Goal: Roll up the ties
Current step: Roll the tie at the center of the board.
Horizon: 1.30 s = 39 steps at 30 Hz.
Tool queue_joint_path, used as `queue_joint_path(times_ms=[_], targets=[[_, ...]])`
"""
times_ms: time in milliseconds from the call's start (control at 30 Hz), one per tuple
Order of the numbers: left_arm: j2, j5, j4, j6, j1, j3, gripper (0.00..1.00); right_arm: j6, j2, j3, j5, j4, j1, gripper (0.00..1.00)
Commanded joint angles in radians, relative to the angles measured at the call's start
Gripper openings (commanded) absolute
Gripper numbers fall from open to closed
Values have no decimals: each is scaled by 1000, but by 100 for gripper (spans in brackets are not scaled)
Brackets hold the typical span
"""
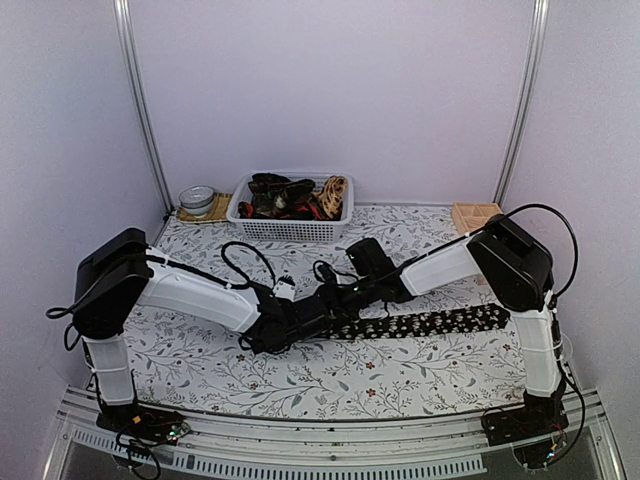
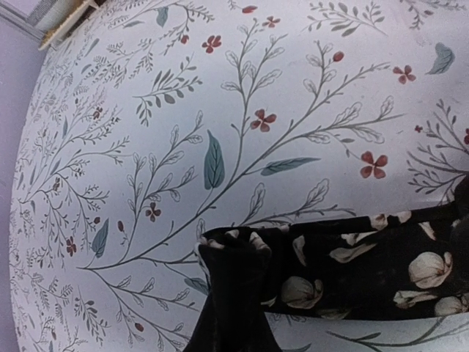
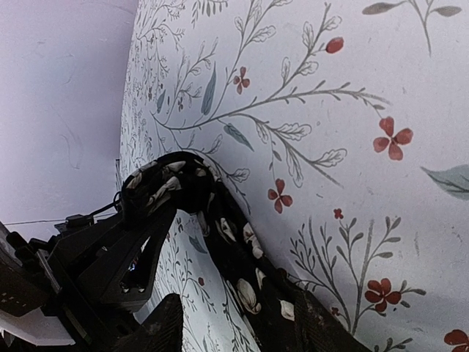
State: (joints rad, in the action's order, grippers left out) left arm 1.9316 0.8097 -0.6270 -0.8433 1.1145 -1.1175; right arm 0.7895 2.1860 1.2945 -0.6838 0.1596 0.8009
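Observation:
A black tie with pale flower specks (image 1: 440,322) lies flat across the middle of the table, running right from the two grippers. In the left wrist view my left gripper (image 2: 233,253) is shut on the tie's folded-over narrow end (image 2: 220,238), and the cloth (image 2: 366,271) trails off to the right. From above, the left gripper (image 1: 312,318) sits at that left end. My right gripper (image 3: 238,334) stands open just behind it, one finger on each side of the tie (image 3: 245,271). From above, the right gripper (image 1: 345,298) is close against the left one.
A white basket (image 1: 290,230) at the back holds several more ties (image 1: 285,195). A stack of bowls on a mat stands to its left. A wooden box (image 1: 472,215) sits at the back right. The floral cloth (image 1: 400,375) covers the table.

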Motion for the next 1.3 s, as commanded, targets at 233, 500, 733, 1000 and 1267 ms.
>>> queue_joint_path(times_ms=[233, 500, 733, 1000, 1267], targets=[[3, 9, 0, 13, 22, -20, 7, 25, -65, -28, 6, -51, -11, 52], [91, 90, -179, -17, 51, -105, 0, 22, -64, -9, 20, -75, -15, 52], [79, 35, -178, 9, 56, -100, 0, 0, -70, 9, 61, -110, -16, 53], [81, 38, -153, 19, 58, -100, 5, -11, -84, 25, 73, -127, -16, 58], [45, 27, -29, 98, 71, -68, 21, -12, -91, 38, 72, -132, -19, 60]])
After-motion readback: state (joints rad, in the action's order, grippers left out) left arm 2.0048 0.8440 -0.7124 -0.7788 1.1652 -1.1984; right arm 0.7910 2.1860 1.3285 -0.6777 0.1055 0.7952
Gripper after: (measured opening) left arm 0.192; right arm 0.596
